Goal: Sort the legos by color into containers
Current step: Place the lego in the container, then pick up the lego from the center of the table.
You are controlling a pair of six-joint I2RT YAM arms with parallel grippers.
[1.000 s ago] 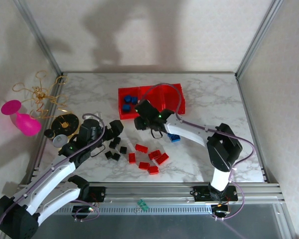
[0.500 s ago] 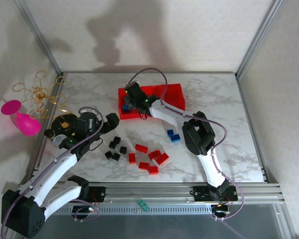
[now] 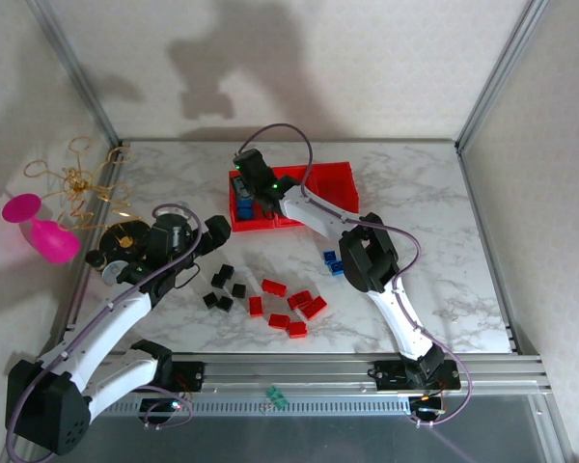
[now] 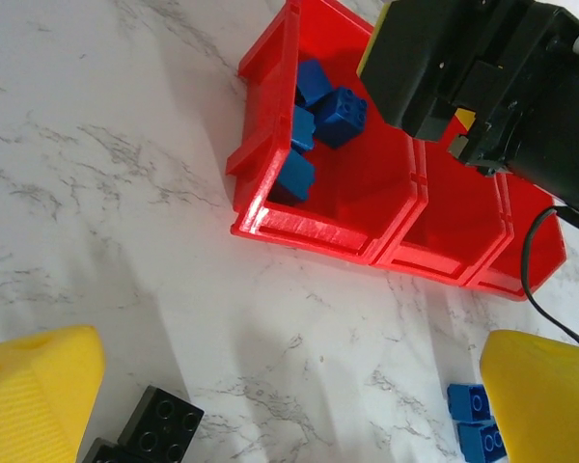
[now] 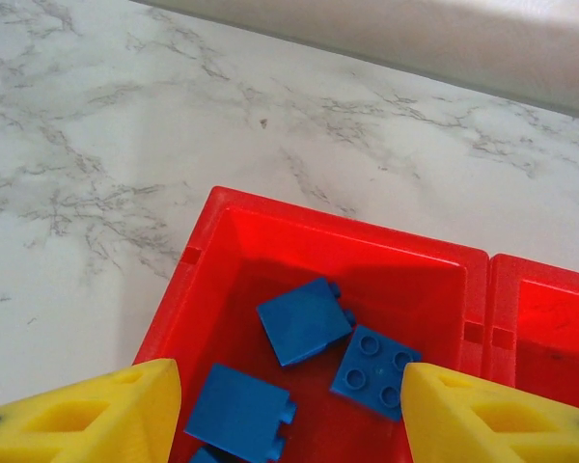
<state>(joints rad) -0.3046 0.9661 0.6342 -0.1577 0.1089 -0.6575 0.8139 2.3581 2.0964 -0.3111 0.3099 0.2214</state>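
Empty right gripper [image 5: 288, 386] over the left bin [image 5: 320, 228], fingers spread.
Blue bricks [image 5: 304, 320] lie in this bin; red bricks [image 3: 294, 304], black bricks [image 3: 224, 286] and two more blue bricks [image 3: 335, 262] lie on the table [image 3: 415, 193]; the left gripper [image 4: 289, 386] is spread too.

1. No text, label, brand, number or sign can be read in any view.
2. The studs on the blue bricks [image 5: 370, 365] are too small to show lettering.
3. The bins [image 4: 309, 231] have plain red walls.
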